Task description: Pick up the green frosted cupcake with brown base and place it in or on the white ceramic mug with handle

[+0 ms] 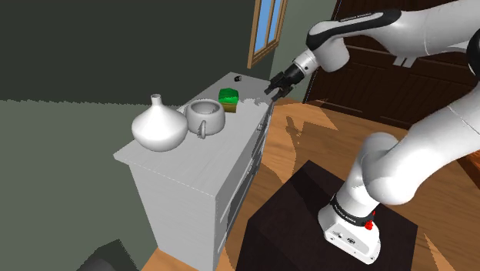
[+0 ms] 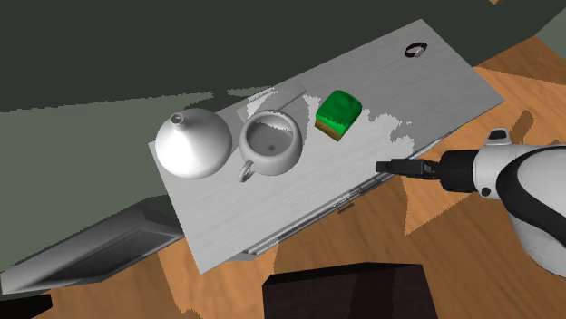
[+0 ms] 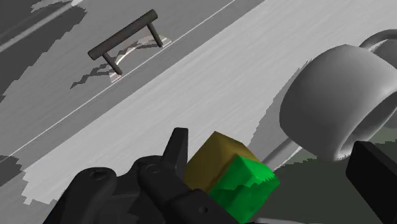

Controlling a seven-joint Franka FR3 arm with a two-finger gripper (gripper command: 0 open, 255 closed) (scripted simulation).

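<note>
- While my gripper [image 1: 275, 90] hangs by the cabinet's [image 1: 177, 171] front edge, its fingers stand apart, holding nothing;
- the cupcake [image 1: 228, 97], green over brown, sits on the cabinet top, near the gripper but apart from it;
- the mug [image 1: 206, 116] stands upright just beside the cupcake, handle toward the front edge;
- a white vase [image 1: 158, 125] stands just beside the mug, on its far side from the cupcake.

Light was uneven: a bright patch lay on the bench [image 2: 435, 82] beside the cupcake [image 2: 337, 113], ragged-edged shadows crossed its top and the wooden floor [image 1: 308, 138], and the walls [image 1: 115, 46] were dim
</note>
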